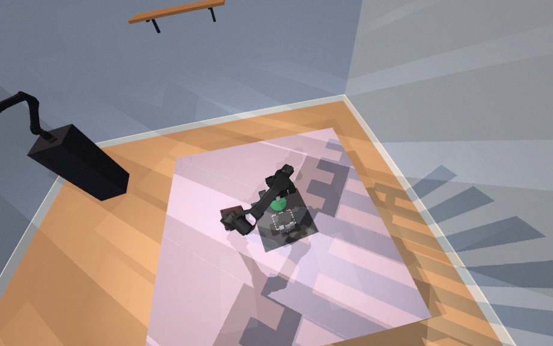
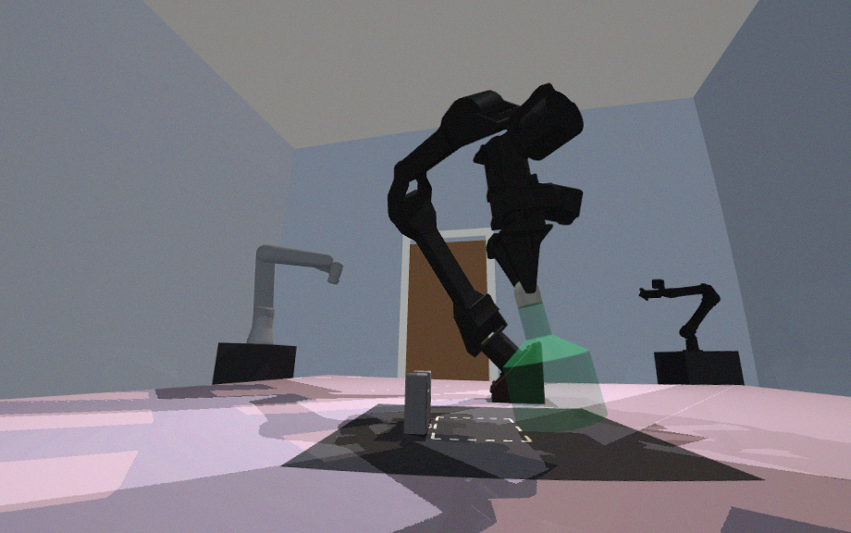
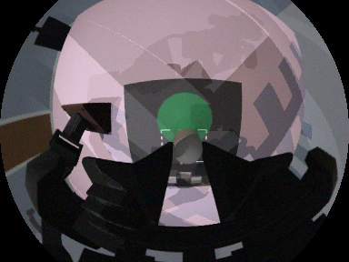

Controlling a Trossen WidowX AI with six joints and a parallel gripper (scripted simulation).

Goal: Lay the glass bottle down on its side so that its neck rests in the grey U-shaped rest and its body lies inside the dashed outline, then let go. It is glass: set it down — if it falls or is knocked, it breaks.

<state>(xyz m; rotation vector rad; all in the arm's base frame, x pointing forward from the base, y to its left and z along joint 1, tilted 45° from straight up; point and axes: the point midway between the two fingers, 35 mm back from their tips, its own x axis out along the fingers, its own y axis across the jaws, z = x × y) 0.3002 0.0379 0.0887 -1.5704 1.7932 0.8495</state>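
We had the pincer [image 1: 279, 197] [image 2: 527, 290] [image 3: 187, 146] partly open, clamped on the pale top of the green bottle [image 1: 278, 204] [image 2: 555, 382] [image 3: 184, 111]. The bottle leaned slightly, its body beside the dashed outline [image 1: 273, 221] [image 2: 480, 440] [image 3: 162, 136].

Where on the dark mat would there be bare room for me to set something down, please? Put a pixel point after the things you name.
Bare mat [image 1: 267, 242] [image 2: 659, 454] shows beyond the bottle [image 1: 278, 203] [image 2: 555, 382], away from the rest [image 1: 287, 226] [image 2: 416, 402]. It is crowded around the bottle, gripper [image 2: 528, 290] and rest.

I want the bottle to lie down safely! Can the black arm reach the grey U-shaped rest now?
Probably, but its black pincer grips the green glass bottle, so only carefully, bottle first.
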